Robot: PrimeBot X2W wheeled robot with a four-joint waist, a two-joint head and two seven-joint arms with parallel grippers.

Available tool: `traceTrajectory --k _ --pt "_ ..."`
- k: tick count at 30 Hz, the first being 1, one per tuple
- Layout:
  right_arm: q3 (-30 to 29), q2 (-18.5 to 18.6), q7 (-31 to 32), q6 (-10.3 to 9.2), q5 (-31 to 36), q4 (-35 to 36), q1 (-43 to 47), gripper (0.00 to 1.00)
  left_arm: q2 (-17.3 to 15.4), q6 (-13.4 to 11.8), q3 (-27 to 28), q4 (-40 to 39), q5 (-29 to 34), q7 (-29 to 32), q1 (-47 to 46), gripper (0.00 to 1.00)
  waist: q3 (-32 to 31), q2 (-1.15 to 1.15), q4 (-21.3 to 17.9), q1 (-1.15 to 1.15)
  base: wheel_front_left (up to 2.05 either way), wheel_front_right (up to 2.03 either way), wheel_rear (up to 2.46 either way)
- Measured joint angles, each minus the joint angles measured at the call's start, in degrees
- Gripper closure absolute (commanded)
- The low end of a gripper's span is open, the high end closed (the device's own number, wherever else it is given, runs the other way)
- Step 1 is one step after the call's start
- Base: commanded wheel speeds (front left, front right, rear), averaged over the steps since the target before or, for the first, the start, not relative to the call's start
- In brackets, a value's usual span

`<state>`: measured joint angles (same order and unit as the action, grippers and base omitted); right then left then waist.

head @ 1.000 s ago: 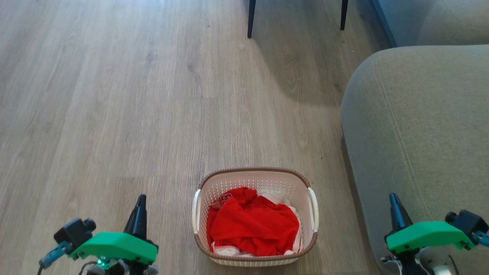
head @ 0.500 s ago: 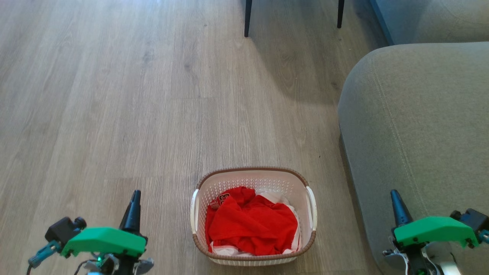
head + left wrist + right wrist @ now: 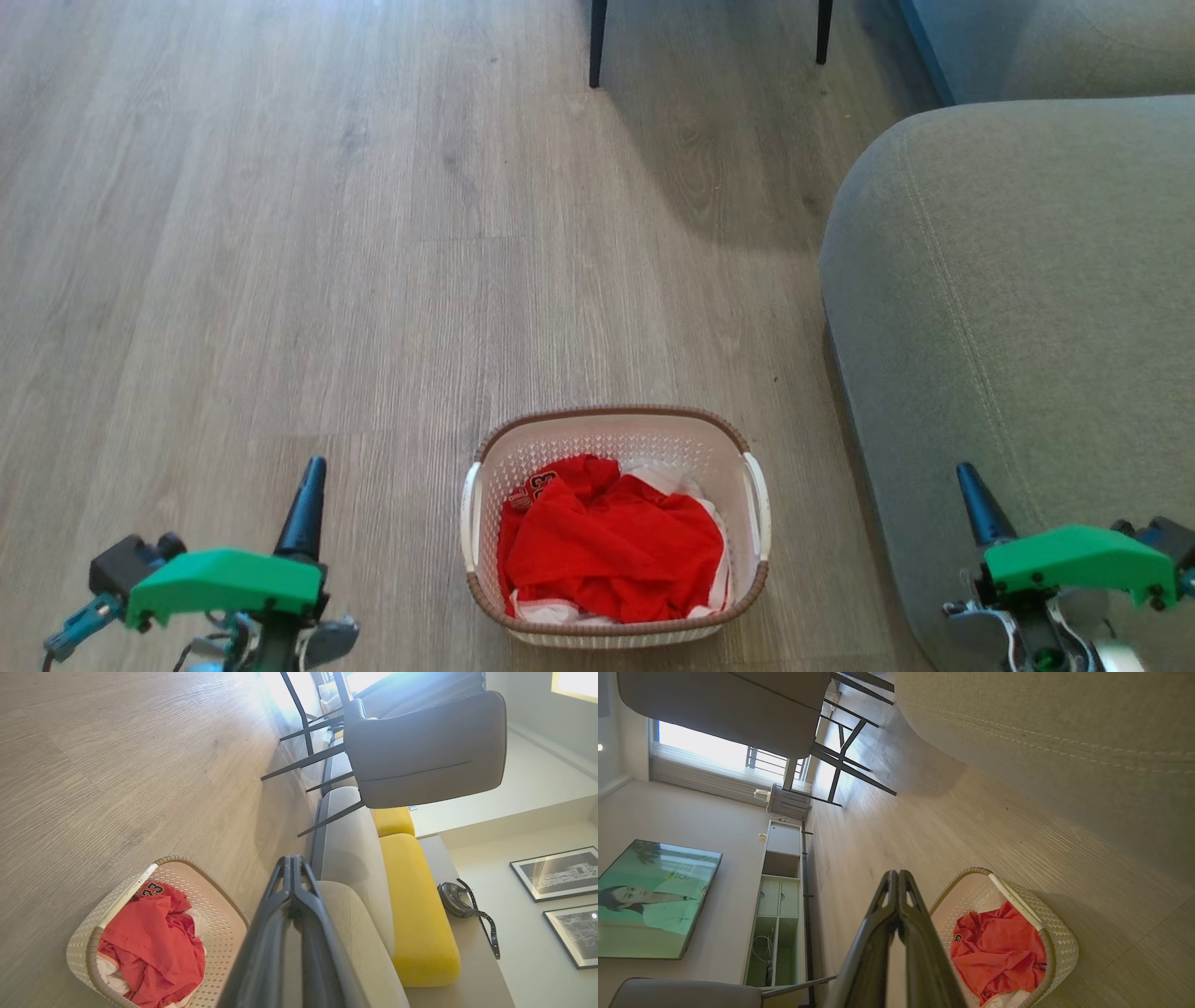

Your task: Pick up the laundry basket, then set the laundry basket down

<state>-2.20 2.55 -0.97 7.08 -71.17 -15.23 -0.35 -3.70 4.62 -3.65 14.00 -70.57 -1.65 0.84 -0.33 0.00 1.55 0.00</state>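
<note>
A small cream-white perforated plastic laundry basket [image 3: 597, 446] with a brown woven-look rim and white side handles stands upright on the grey-brown wood-plank floor [image 3: 280, 233]. It is low in the middle of the head view, with crumpled red-and-white clothes [image 3: 611, 551] inside. It sits between the left gripper [image 3: 308, 485] and the right gripper [image 3: 973, 495], apart from both, and near the grey-beige upholstered sofa [image 3: 1008, 280] on the robot's right.

From the head, each gripper reads as a single dark spike under a green cover. The wrist views settle the matter: each pair of long dark fingers is pressed together, tips meeting, off the basket.

The left wrist view adds a grey armchair on thin black legs [image 3: 420, 746], yellow cushions [image 3: 416, 914] and framed pictures [image 3: 556, 872] on the wall. The right wrist view adds a wall-mounted screen [image 3: 654, 896], a white shelf cabinet [image 3: 777, 896] and a bright window [image 3: 705, 751].
</note>
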Motion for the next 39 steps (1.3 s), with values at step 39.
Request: traceTrajectory --k 39 --pt "-3.91 0.03 6.04 0.00 -21.62 -0.55 -2.41 1.00 0.05 2.48 6.10 1.65 -22.92 6.20 -3.77 1.00 0.51 0.00 -1.56 0.00 0.00 0.00 0.00"
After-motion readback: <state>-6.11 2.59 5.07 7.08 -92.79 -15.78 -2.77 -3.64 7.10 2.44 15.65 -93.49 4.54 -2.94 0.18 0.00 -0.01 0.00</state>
